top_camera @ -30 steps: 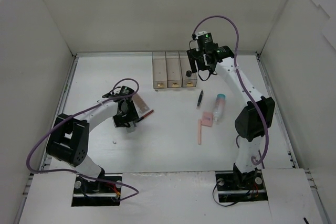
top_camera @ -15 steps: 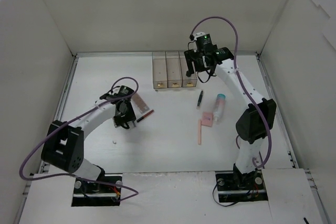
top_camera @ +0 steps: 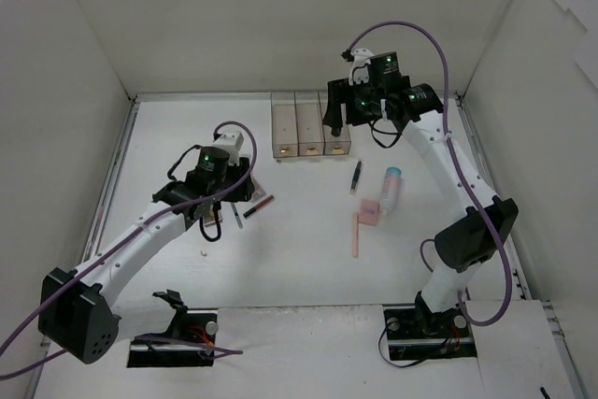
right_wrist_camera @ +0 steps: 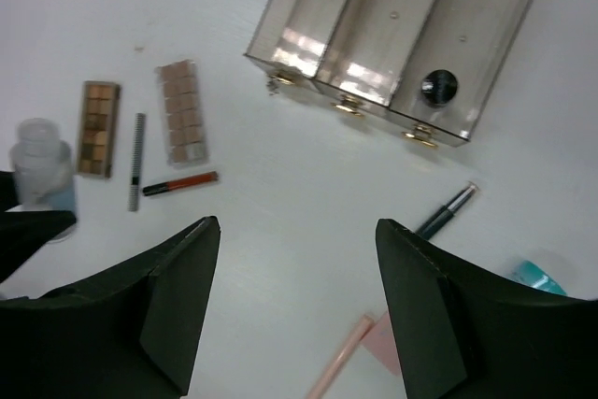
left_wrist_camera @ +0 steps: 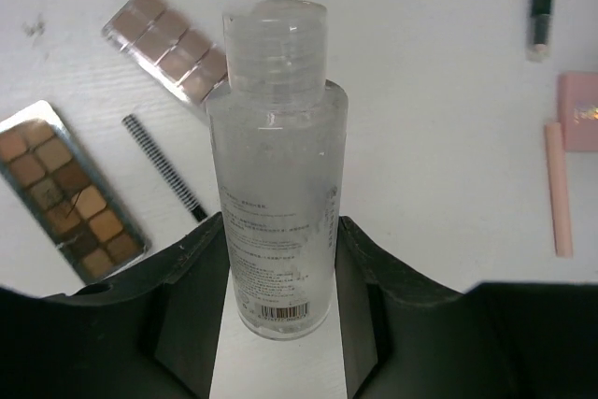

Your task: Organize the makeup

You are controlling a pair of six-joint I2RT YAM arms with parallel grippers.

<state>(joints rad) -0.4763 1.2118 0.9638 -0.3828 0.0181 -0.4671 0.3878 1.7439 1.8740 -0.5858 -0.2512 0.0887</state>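
I'm gripping a clear bottle [left_wrist_camera: 277,165] by its base between my left fingers [left_wrist_camera: 182,306], cap pointing outward — the darker palette [left_wrist_camera: 67,189] and paler palette [left_wrist_camera: 173,49] are lying flat on the counter [left_wrist_camera: 420,91], a striped pencil [left_wrist_camera: 161,165] lying between them. The red pencil [right_wrist_camera: 179,183] is resting just beside the paler palette.

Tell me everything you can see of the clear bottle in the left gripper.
The clear bottle is a see-through plastic cylinder with a ribbed clear cap, fine printed text and a barcode near its base. The left gripper clamps its lower half from both sides, with the cap pointing away from the gripper.
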